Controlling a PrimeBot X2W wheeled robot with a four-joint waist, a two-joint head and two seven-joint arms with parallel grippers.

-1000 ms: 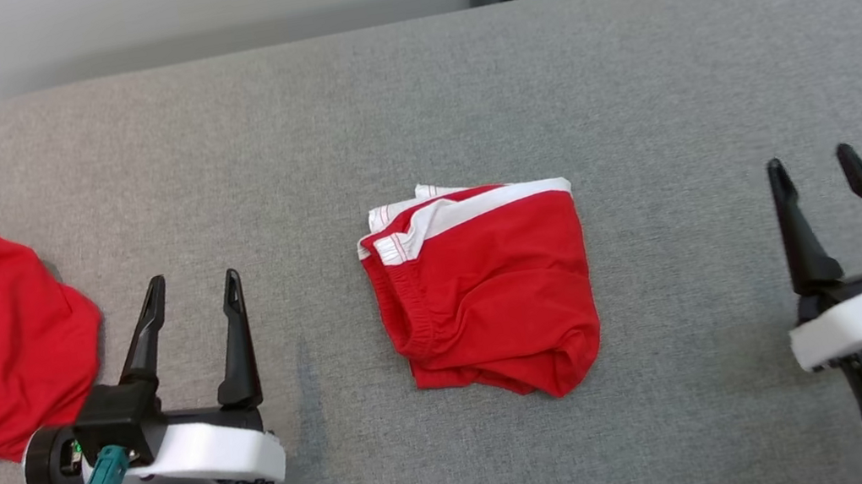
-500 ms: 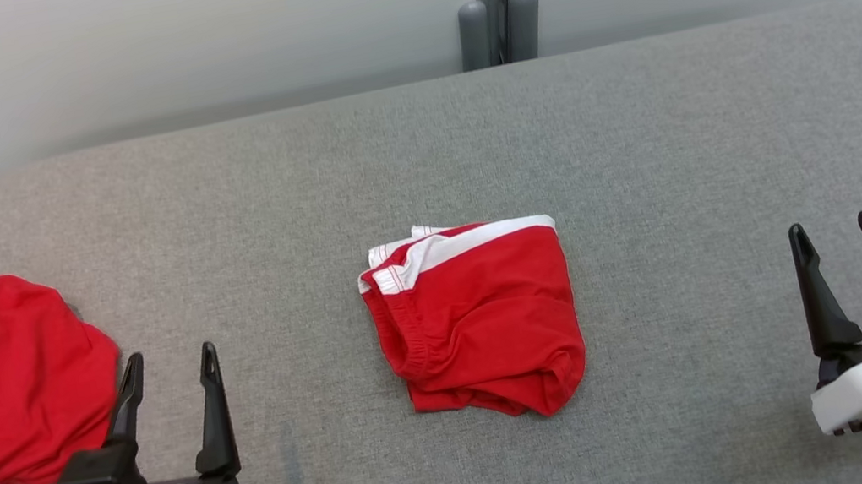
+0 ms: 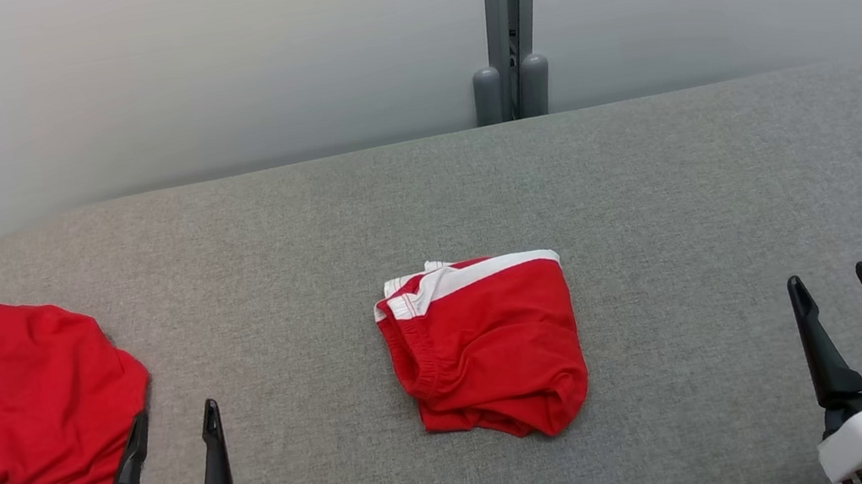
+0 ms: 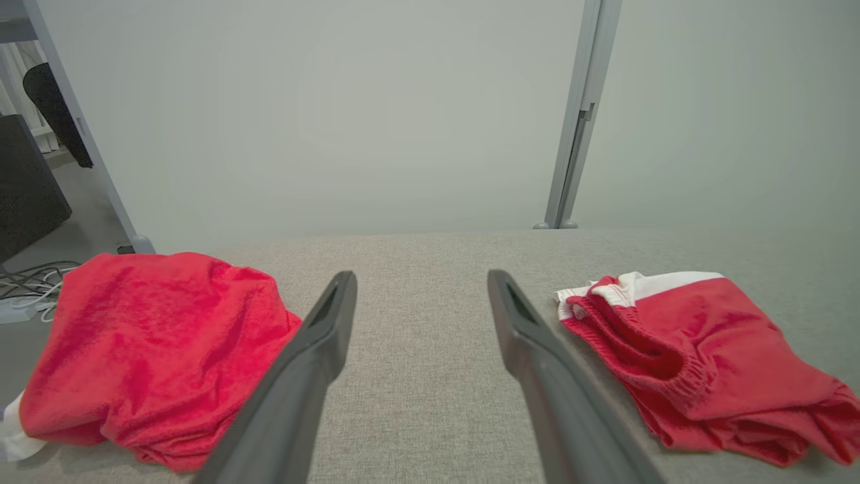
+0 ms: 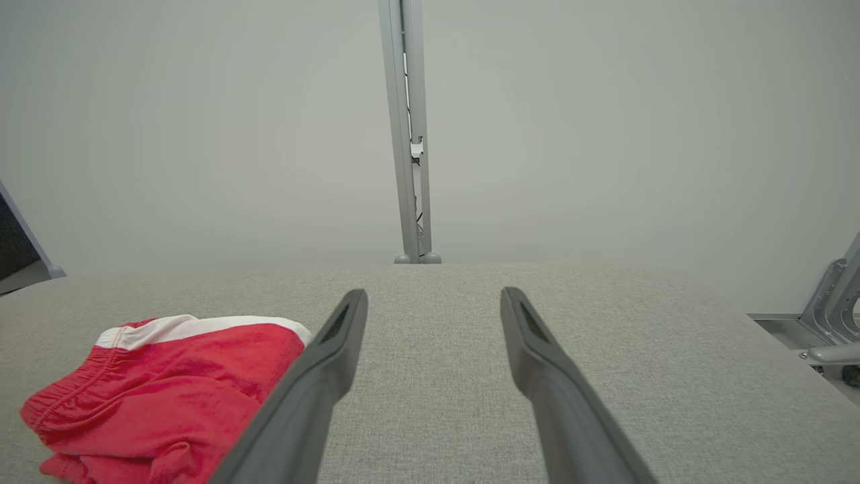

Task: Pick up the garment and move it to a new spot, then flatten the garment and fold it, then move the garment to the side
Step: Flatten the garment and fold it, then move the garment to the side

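Observation:
A folded red garment with white trim lies at the middle of the grey padded table; the wrist views show the same folded garment. At the lower left my left gripper stands open with nothing in it, its fingers apart over bare fabric. My right gripper stands open at the lower right, well to the right of the garment, with its fingers spread and holding nothing.
A second, crumpled red garment lies at the table's left end, close beside my left gripper, and appears as a red heap in the left wrist view. A grey post stands against the pale wall behind the table.
The head camera has tilted up, so the table and garments sit lower in view and more wall shows. Both grippers have drawn back toward the bottom edge, still open.

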